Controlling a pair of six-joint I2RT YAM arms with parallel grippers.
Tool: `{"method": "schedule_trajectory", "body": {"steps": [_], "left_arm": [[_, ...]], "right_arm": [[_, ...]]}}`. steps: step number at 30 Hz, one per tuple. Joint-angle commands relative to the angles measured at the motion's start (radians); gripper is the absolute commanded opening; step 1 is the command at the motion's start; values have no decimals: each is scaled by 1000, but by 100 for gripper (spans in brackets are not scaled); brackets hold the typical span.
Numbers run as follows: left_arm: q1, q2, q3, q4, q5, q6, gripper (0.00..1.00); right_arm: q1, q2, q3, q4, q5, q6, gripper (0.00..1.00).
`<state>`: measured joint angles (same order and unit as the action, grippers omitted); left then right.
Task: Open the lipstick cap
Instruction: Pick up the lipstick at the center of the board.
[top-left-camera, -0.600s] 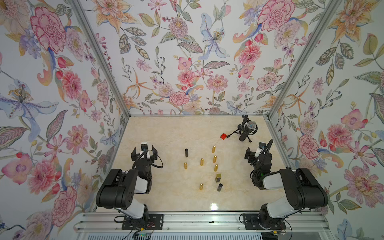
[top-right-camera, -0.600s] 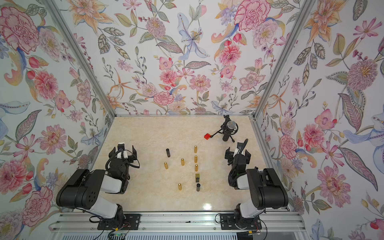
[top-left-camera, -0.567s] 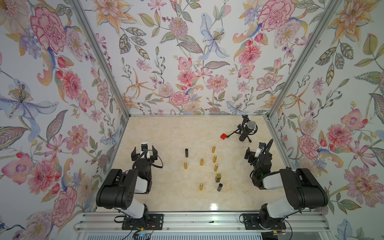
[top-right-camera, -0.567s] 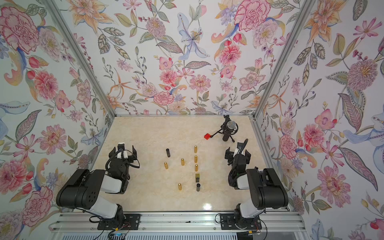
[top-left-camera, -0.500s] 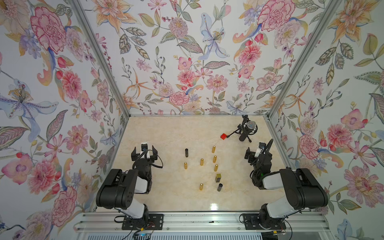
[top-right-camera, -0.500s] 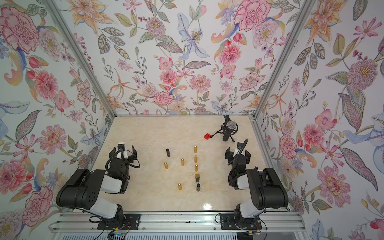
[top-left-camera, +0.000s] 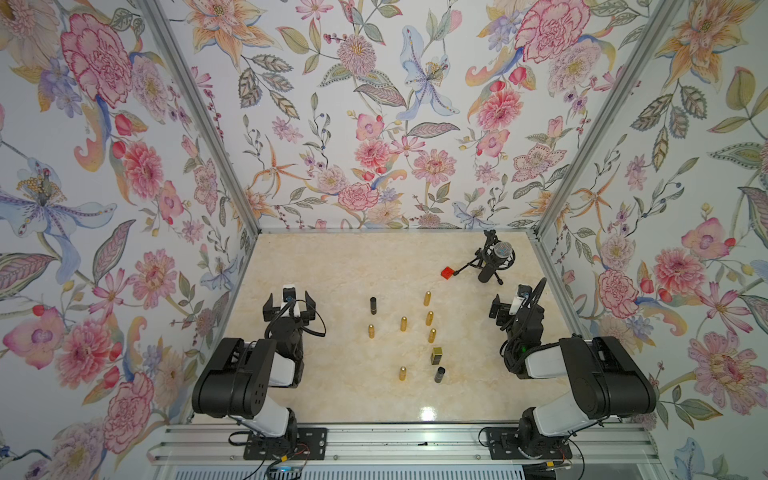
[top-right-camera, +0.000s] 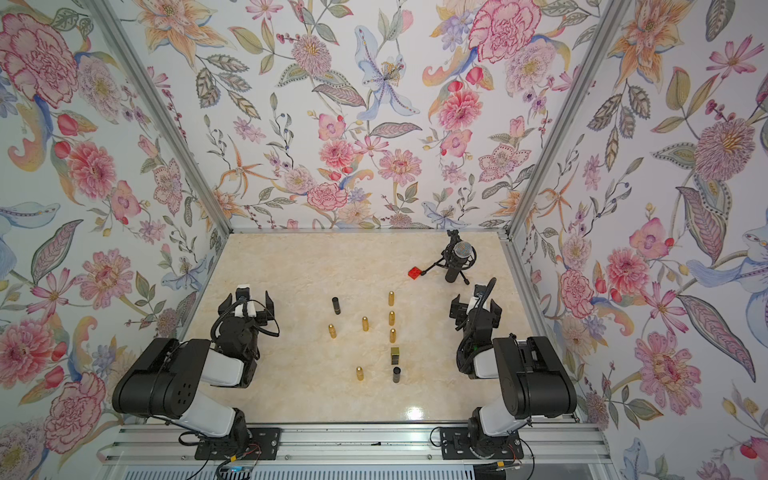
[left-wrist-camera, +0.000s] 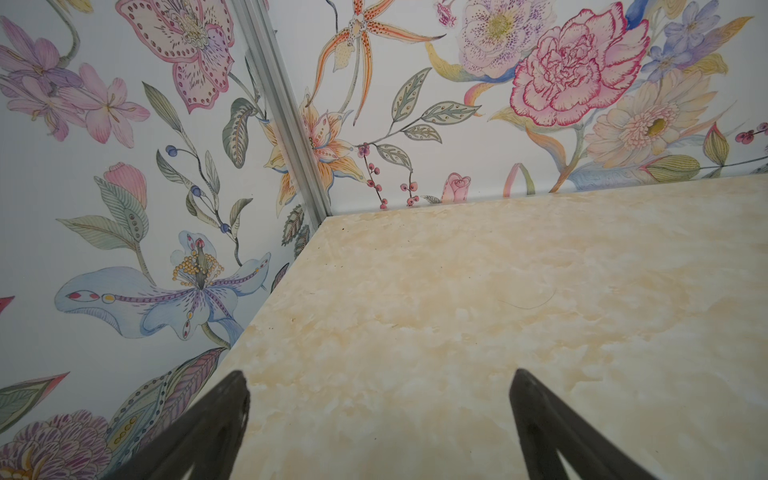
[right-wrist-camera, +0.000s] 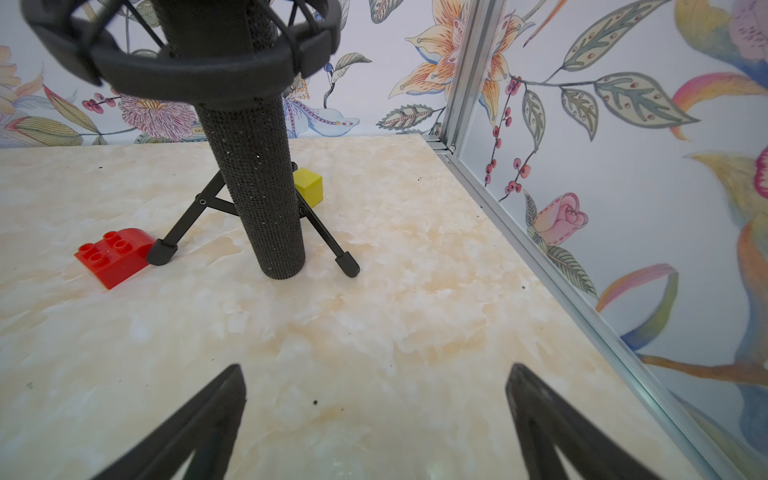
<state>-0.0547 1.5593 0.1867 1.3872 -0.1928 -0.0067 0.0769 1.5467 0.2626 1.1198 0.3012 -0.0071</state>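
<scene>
Several small gold lipsticks (top-left-camera: 403, 323) stand upright in the middle of the marble table in both top views. With them are a black cylindrical lipstick (top-left-camera: 374, 305), a square gold-and-black one (top-left-camera: 436, 355) and a dark one (top-left-camera: 439, 374). Their caps are too small to make out. My left gripper (top-left-camera: 289, 302) rests low at the table's left side, well apart from them, open and empty. My right gripper (top-left-camera: 515, 306) sits at the right side, also open and empty. No lipstick shows in either wrist view; the left gripper (left-wrist-camera: 380, 386) and right gripper (right-wrist-camera: 374, 382) frame bare table.
A black microphone on a tripod (top-left-camera: 494, 259) stands at the back right, just ahead of my right gripper. A red brick (right-wrist-camera: 114, 255) lies by one tripod foot, a yellow block (right-wrist-camera: 309, 187) behind the stand. Floral walls enclose three sides; an aluminium rail (top-left-camera: 374, 440) runs along the front.
</scene>
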Motion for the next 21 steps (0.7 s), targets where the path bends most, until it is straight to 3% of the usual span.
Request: {"method": "schedule_trajectory", "body": {"steps": [1,11,21], "left_arm": [[11,-9,13,17,7,11,99],[10,-13,5,29,33,23,99],[11,-90,-137,211,18,14,99]], "right_arm": [[-3,0,10,25,-8,0,100],[-3,0,8,28,-10,2,100],[1,-32,-48,108,19,7,100]]}}
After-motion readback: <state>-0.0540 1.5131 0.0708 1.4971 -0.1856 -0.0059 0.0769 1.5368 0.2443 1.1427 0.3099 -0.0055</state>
